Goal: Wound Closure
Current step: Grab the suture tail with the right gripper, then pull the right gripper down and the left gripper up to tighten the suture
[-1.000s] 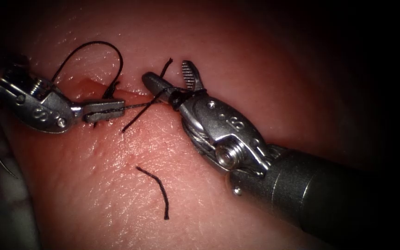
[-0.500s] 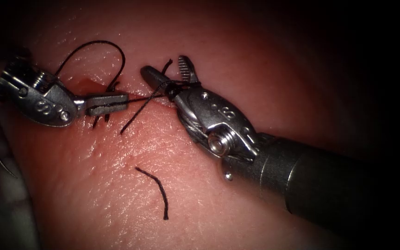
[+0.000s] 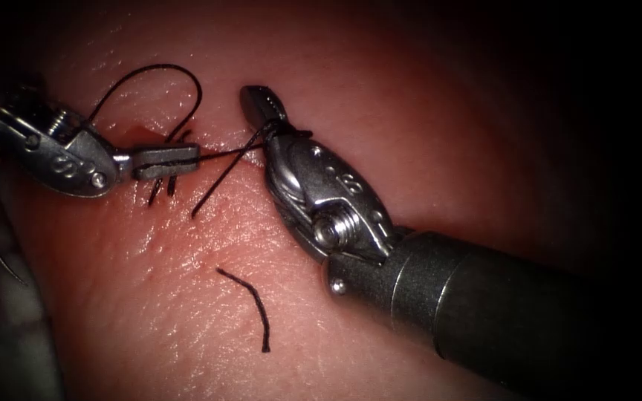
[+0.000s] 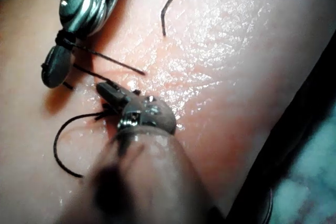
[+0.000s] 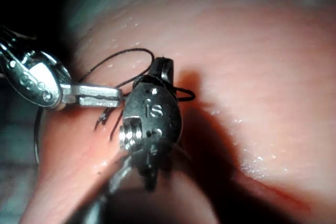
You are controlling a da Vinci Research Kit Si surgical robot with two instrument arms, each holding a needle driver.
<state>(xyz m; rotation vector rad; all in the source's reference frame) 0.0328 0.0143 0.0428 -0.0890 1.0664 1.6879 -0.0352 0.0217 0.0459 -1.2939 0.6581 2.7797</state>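
My left tool (image 3: 166, 158) lies over the cut (image 3: 217, 152), its jaws shut on the black thread (image 3: 221, 154) that runs taut to the right tool. The right tool (image 3: 260, 104) comes in from the right. Its jaws are shut on the thread's short end, and thread is wound around their base. A thread loop (image 3: 180, 74) arches over the tissue (image 3: 425, 148) behind the left tool. Both tools also show in the wrist views: the left (image 4: 110, 92) and the right (image 5: 160, 72). A thin curved line (image 3: 0, 252) off the tissue's left edge looks like the needle, held by neither tool.
A loose cut piece of thread (image 3: 254, 297) lies on the tissue in front of the cut, also seen from the left wrist (image 4: 168, 9). Short thread ends (image 3: 159, 189) stick out below the left tool. Red fluid (image 3: 139, 134) wets the cut's left end.
The right tool's jaws went from open to shut around the thread's short end and shifted slightly left. The left tool kept its grip and barely moved.
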